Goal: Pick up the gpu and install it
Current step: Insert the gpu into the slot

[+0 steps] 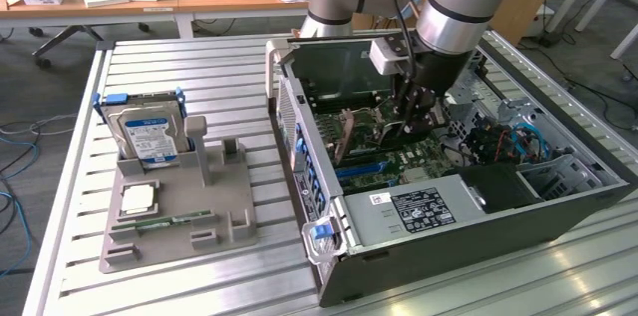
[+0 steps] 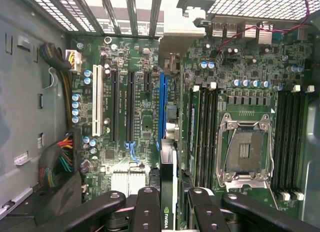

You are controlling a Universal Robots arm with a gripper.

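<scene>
Firmly pinching the gpu (image 2: 166, 184) between the black, matte, bolted fingers (image 2: 147, 209) of the gripper (image 2: 174, 208), jaws partway closed on the card's two faces. Seen edge-on in the wrist view as a thin dark strip with a green-and-white Nvidia mark, lined up along the long blue plastic slot (image 2: 162, 104) of the green motherboard (image 2: 145, 127); cannot tell whether seated. Alongside: black slots, one white slot (image 2: 96, 104), round blue-topped capacitors (image 2: 75, 105), a shiny steel processor socket (image 2: 245, 152). Inside, in the exterior view, the open grey sheet-metal computer case (image 1: 558, 211), near a boxy silver power supply (image 1: 419, 208) with a dark label, print too small to read. Well apart, toward the exterior view's left on the ribbed aluminium table (image 1: 199, 69): a grey plastic stand (image 1: 190, 211) holding a silver hard drive (image 1: 149, 133) upright, blue-and-white label.
</scene>
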